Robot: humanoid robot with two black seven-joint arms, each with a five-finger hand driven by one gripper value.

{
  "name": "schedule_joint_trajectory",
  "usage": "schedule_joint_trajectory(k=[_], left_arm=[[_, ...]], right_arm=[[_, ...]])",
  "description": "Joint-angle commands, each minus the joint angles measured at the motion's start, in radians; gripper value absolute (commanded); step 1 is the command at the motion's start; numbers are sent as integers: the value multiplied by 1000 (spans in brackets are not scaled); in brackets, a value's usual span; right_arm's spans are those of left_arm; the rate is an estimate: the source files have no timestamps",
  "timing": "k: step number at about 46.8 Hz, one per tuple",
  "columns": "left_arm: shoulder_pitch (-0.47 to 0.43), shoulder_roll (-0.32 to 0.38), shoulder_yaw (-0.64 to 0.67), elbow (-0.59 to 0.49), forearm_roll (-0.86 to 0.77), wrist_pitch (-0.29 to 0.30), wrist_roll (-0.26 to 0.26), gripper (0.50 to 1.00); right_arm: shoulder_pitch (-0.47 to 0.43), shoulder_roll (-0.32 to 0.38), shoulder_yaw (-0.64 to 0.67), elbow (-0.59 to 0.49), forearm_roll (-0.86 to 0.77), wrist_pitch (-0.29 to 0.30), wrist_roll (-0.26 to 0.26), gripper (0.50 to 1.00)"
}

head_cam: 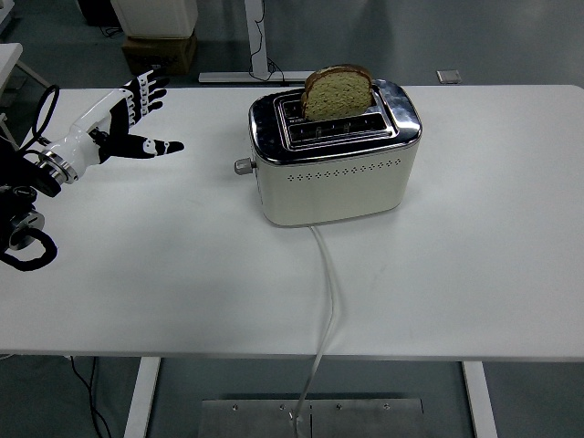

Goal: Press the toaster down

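Your left robot hand [123, 123] sits in the upper left of the frame, raised over the tabletop [137, 274] with its fingers [146, 89] spread apart and the thumb pointing right; it holds nothing and touches nothing. It is well apart from the toaster [333, 164], which stands upper centre on the tabletop. The right robot hand is not in view.

Judging from how things lie, the press is not yet done. The lever knob [241, 166] juts from the toaster's left end, facing your robot hand, and looks to be in its raised position. The slice of bread [337, 92] points the same way, since it stands tall out of the slot rather than sunk inside. So you have everything left: bring the robot hand across to the knob, set a finger on top of it, and push it down until it latches.

As for what holds what, the rear slot carries that single slice, upright; the front slot [339, 131] appears empty. The white cord [326, 301] trails from the toaster's front toward the lower edge and over the near side of the tabletop.
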Motion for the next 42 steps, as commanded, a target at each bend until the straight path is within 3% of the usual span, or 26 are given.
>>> schedule_joint_trajectory(k=[1,16,22,31,42], left_arm=[[2,-29,-18,30,-60,-2,-1,1000],[2,-197,-97,260,-339,-9,1,1000],[3,-251,-128,329,-443,-38,-1,1000],[8,-294,-136,402,-489,-54,-1,1000],[9,-296,-145,407,-492,-52,-1,1000]], right_arm=[[0,0,0,0,0,0,0,1000],[0,0,0,0,0,0,0,1000],[0,0,2,0,0,0,0,1000],[0,0,2,0,0,0,0,1000],[0,0,2,0,-1,0,0,1000]])
